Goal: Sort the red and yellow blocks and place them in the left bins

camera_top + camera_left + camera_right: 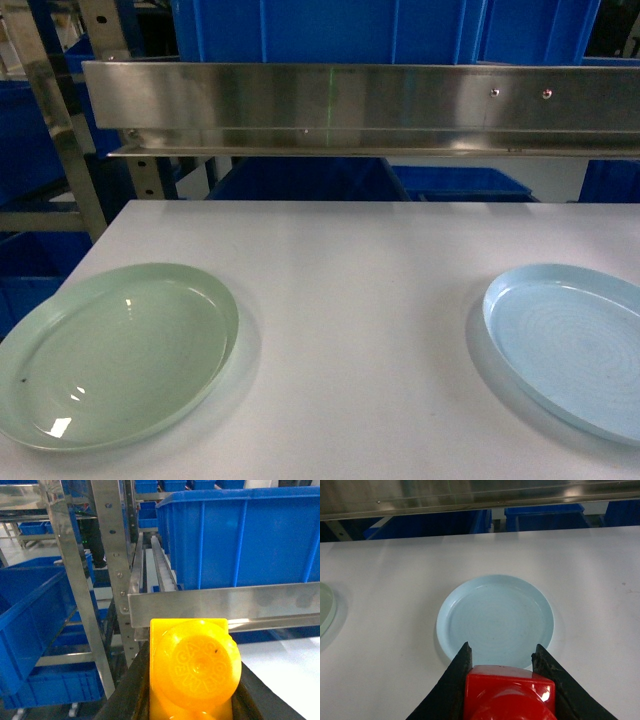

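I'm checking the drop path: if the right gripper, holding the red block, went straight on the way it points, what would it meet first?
Probably the pale blue plate: the right gripper with the red block points down at its near rim, though depth is unclear.

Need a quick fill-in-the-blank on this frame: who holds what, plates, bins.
1. The left gripper is shut on the ____ brick.
2. The right gripper holds the red block above the pale ____ plate.
3. In the head view, the green plate holds ____ blocks.
4. The crate beyond the metal rail is ____ in colour.

Missing words: yellow; blue; no; blue
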